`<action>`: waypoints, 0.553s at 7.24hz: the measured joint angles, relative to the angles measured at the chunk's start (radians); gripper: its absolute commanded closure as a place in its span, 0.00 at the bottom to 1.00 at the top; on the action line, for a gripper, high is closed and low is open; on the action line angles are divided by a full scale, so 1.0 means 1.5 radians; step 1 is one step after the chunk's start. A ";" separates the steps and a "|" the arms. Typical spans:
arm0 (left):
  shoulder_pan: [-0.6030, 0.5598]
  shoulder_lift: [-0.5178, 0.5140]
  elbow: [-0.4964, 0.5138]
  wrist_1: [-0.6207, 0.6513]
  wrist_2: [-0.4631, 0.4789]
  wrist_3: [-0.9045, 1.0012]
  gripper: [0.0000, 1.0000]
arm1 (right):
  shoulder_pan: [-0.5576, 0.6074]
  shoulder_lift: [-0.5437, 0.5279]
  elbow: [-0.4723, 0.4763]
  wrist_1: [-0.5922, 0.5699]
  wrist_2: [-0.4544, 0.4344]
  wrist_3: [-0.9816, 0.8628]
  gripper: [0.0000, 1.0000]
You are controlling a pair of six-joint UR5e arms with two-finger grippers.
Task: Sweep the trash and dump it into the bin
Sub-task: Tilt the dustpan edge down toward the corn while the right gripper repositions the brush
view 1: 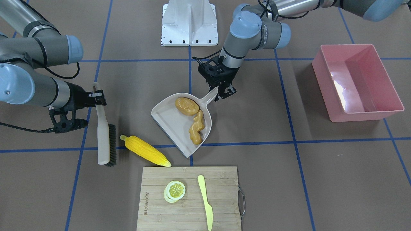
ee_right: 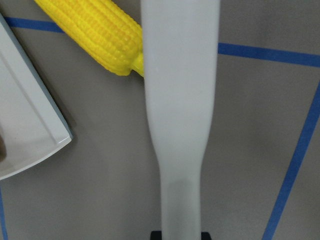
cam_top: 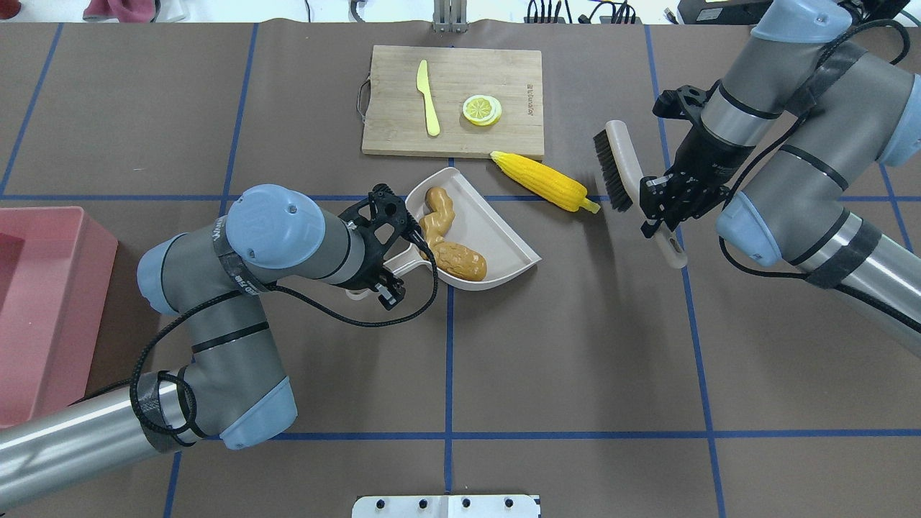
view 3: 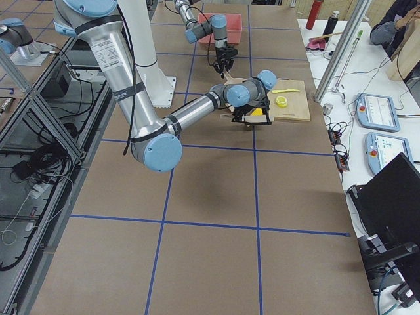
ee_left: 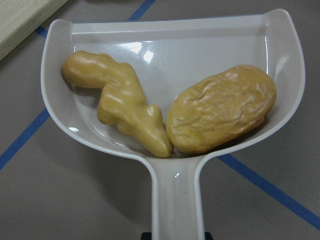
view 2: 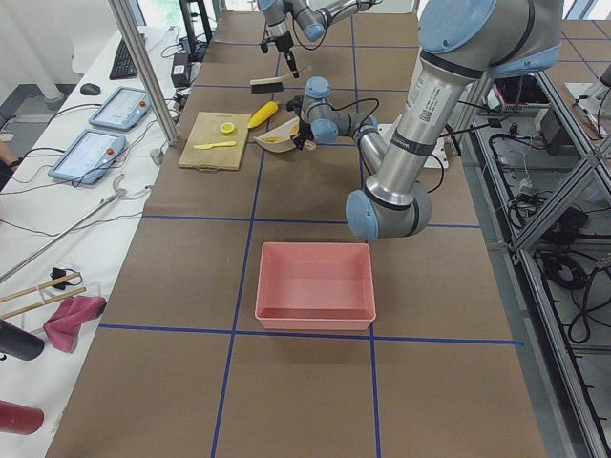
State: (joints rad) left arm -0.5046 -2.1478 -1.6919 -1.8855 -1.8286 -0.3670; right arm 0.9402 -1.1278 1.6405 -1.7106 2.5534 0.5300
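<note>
The brown potato (view 1: 187, 106) and the tan ginger root (view 1: 196, 126) lie in the beige dustpan (view 1: 167, 118), which rests on the table. My left gripper (view 1: 221, 88) is shut on the dustpan's handle; the left wrist view shows both foods (ee_left: 222, 107) (ee_left: 120, 100) at the pan's back wall. The yellow corn cob (view 1: 144, 150) lies on the table between the pan's mouth and the brush (view 1: 102, 134). My right gripper (view 1: 96, 98) is shut on the brush handle, bristles facing the corn. The pink bin (view 1: 324, 80) stands far off on my left side, with nothing in it.
A wooden cutting board (view 1: 192, 205) with a lemon slice (view 1: 175, 191) and a pale yellow knife (view 1: 205, 200) lies just beyond the corn and the pan's mouth. The corn's tip lies at the board's near edge. Blue tape lines cross the brown table.
</note>
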 measured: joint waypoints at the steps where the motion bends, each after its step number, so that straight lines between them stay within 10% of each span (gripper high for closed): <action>1: 0.000 -0.007 0.001 0.014 -0.004 -0.004 1.00 | -0.001 -0.001 -0.003 -0.001 -0.003 -0.002 1.00; 4: 0.002 -0.049 0.013 0.047 -0.003 -0.014 1.00 | -0.016 0.003 -0.010 0.000 -0.073 -0.019 1.00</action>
State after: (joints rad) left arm -0.5021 -2.2220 -1.6725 -1.8155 -1.8330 -0.3882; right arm 0.9161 -1.1239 1.6256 -1.7109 2.4435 0.5013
